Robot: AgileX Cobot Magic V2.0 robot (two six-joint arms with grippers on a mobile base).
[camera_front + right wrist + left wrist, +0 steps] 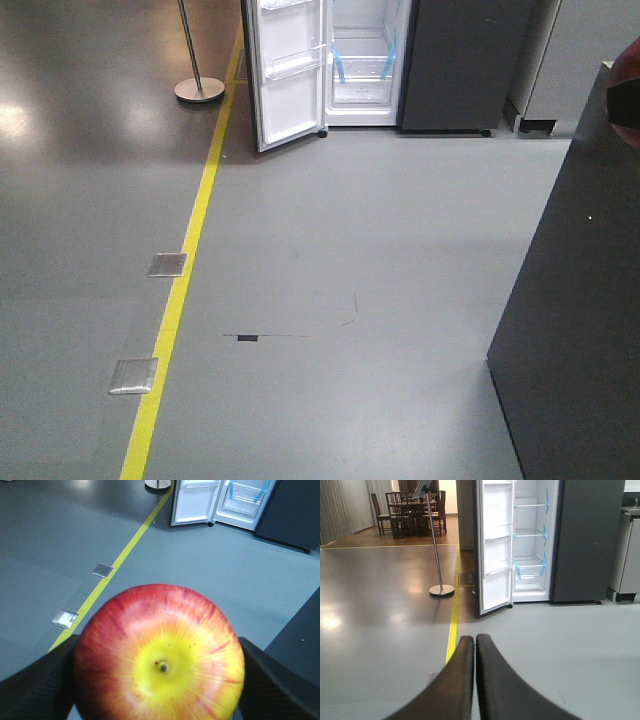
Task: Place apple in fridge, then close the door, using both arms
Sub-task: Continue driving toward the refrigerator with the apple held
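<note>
Right wrist-mounted view: the right claw (159,692) is clamped on the apple (160,650), glossy red with yellow streaks radiating from a yellow centre. The left claw (475,642) is pressed together, holding nothing. The fridge (365,60) stands at 12 o'clock across the floor (350,250), door (288,75) standing open at 11 o'clock.
</note>
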